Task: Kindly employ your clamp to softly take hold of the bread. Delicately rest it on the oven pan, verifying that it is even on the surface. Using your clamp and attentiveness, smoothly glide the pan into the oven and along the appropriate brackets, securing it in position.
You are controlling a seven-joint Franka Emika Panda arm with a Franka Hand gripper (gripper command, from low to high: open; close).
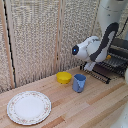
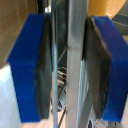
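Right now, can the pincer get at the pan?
Probably yes. The pincer is right at the front edge of the pan. The wrist view shows a metal bar, likely the pan's, standing between its blue fingers, with nothing blocking.

Dark wire pan flat, projecting from black oven at 3 o'clock; bread unseen

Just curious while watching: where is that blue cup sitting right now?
In the exterior view, the blue cup stands on the wooden table, just right of the yellow bowl.
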